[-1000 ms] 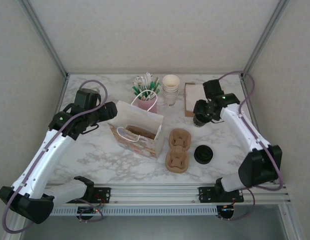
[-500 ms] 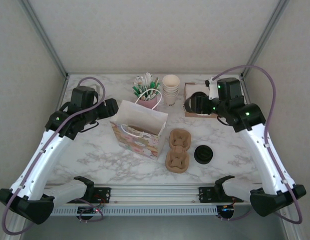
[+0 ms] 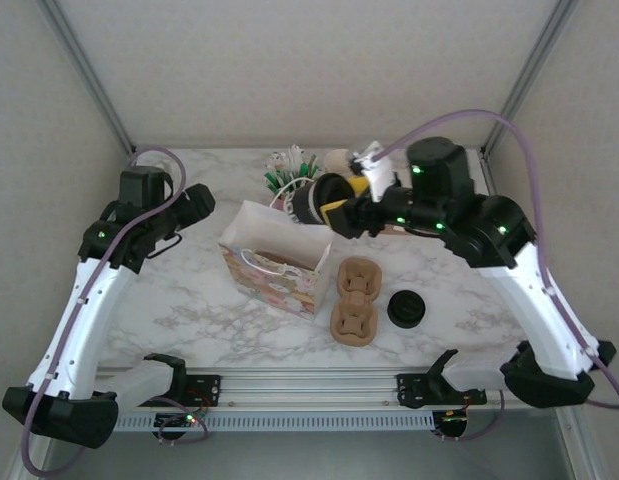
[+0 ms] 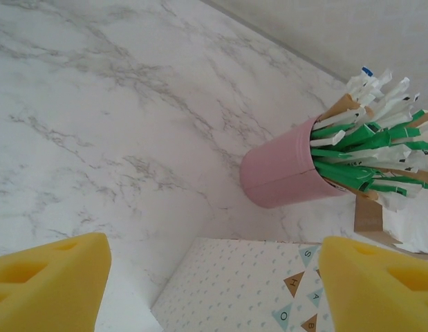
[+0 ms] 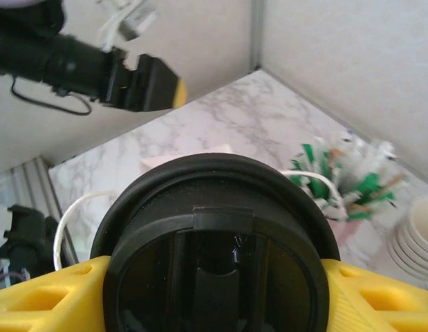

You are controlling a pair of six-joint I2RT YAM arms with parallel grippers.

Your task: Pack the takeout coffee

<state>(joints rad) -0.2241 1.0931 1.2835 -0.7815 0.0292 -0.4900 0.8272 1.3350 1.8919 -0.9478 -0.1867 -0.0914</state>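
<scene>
The takeout coffee (image 3: 311, 200) is a cup with a round black lid (image 5: 217, 256), lying tilted on its side in the air. My right gripper (image 3: 341, 198) is shut on it, with a yellow finger (image 5: 41, 297) on each side of the lid. It hangs over the back edge of the open patterned paper bag (image 3: 274, 262), which stands left of centre. My left gripper (image 3: 196, 205) is open, left of the bag and apart from it. In the left wrist view the bag's side (image 4: 255, 283) lies between the spread fingers (image 4: 51, 283).
A pink holder (image 4: 283, 169) of green and white sachets stands behind the bag. Stacked cream cups (image 5: 417, 228) are beside it. A brown cardboard two-cup carrier lies right of the bag, and a low black round item (image 3: 406, 309) sits further right.
My right arm has swung left from the back right, carrying the coffee to above the bag. My left gripper has drawn back left, away from the bag.
</scene>
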